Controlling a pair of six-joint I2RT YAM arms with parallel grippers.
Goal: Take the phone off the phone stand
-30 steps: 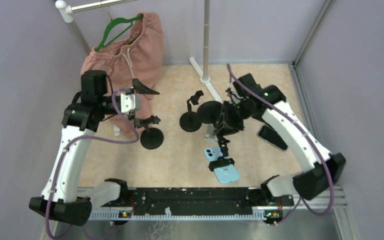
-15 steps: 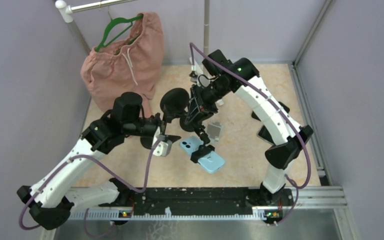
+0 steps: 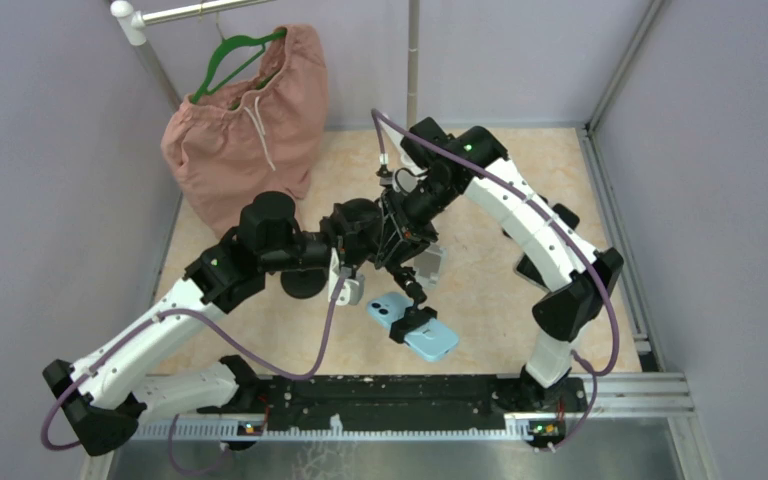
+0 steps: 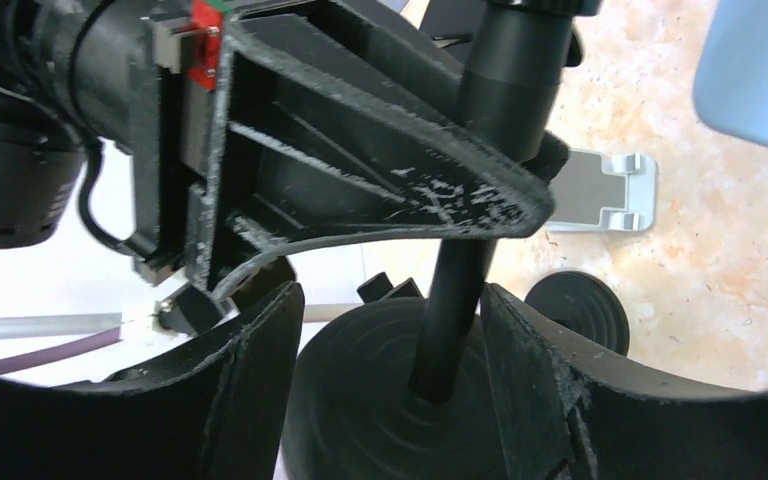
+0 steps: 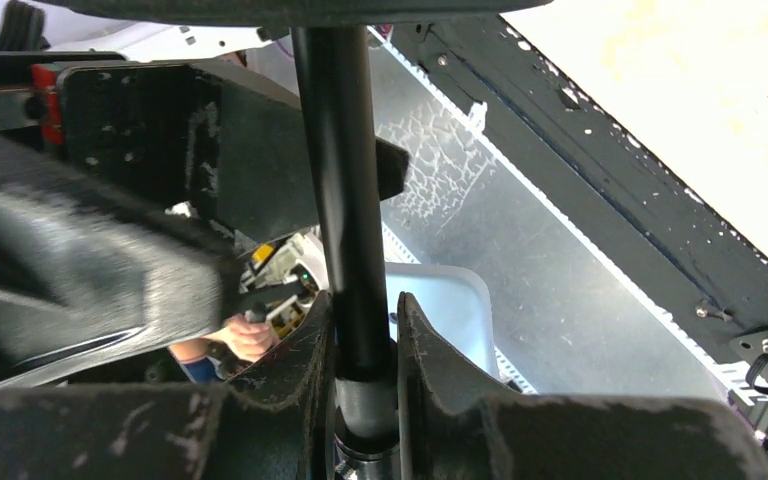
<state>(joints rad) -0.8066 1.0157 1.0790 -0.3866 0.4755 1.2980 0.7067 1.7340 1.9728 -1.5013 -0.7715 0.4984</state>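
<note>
I see R gripper clamped narrow on the phone stand, at its black pole. L gripper stands wide, fingers either side of that pole, above the round base. Light-blue phone sits in the stand's clamp, approx 6 o'clock of both grippers.

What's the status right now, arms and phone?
Right gripper shut on stand pole. Left gripper open around the pole. Phone clamped on it, not yet out.
</note>
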